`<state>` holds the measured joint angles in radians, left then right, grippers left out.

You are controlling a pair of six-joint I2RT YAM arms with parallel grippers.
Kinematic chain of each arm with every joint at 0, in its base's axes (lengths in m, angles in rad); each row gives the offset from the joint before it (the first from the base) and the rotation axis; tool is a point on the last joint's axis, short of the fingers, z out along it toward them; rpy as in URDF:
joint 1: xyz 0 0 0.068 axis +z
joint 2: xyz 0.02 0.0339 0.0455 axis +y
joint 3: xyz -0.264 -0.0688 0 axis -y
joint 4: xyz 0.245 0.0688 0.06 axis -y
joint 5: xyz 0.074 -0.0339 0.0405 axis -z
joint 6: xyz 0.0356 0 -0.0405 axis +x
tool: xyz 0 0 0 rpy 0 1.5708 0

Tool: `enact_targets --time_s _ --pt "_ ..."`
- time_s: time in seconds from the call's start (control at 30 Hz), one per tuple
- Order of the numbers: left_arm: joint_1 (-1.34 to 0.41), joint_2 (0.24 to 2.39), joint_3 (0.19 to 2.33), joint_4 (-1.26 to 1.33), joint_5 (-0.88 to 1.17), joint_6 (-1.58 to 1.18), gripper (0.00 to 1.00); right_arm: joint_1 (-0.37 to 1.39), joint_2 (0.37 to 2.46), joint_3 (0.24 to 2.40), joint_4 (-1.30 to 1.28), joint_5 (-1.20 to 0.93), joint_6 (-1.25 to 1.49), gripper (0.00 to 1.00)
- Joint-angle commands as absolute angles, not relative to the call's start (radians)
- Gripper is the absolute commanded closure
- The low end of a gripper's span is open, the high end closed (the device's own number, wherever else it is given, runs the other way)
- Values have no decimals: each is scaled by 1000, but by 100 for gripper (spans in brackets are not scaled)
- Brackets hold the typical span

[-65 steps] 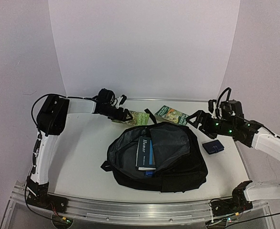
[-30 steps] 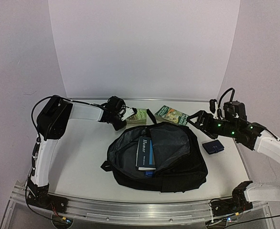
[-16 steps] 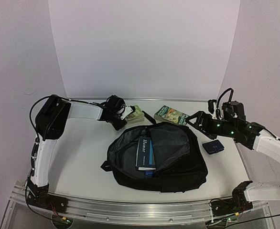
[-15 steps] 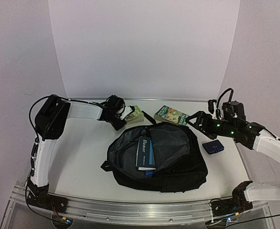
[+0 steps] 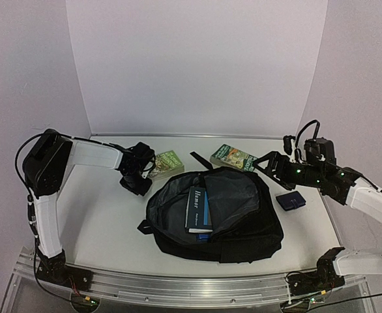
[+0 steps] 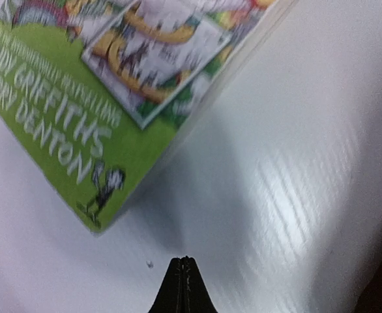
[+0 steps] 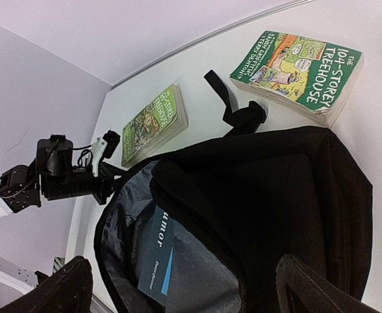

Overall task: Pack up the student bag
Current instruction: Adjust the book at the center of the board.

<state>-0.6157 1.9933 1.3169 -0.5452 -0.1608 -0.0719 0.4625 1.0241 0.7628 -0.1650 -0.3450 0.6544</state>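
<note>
While the left gripper [image 6: 184,277], pinched together and empty, sits just below the green book [image 6: 106,98] at upper left, a nudge may skid it away from the student bag [image 5: 243,215], centre of the overhead view; the right gripper [image 5: 264,163] gapes wide.

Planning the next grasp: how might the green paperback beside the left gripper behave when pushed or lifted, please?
The green paperback lies flat on the glossy table, so a push would probably slide it, not tip it. Its soft cover suggests it may sag or fan open if pinched by one edge.
</note>
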Motion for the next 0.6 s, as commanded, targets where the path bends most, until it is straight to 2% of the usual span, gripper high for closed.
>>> enact_targets --time_s 0.0,0.07,0.1,0.27,0.37,0.43,0.57 --pt "-623 1832 1256 -585 -183 -189 100 459 1000 768 -119 -358 647 3" --pt "-621 1780 1250 -566 -160 -174 95 459 993 764 -117 -361 651 3" --pt "-620 1765 1264 -565 -145 -160 89 459 989 765 -117 -363 653 3" --pt "-611 1783 1352 -571 -117 -49 43 459 966 764 -117 -362 658 3" --pt "-610 1839 1393 -567 -131 27 27 459 951 756 -117 -360 666 3" --pt "-610 1891 1425 -570 -147 82 20 460 938 753 -118 -358 670 3" --pt "-611 1989 1487 -576 -213 157 16 459 913 749 -119 -358 675 3"
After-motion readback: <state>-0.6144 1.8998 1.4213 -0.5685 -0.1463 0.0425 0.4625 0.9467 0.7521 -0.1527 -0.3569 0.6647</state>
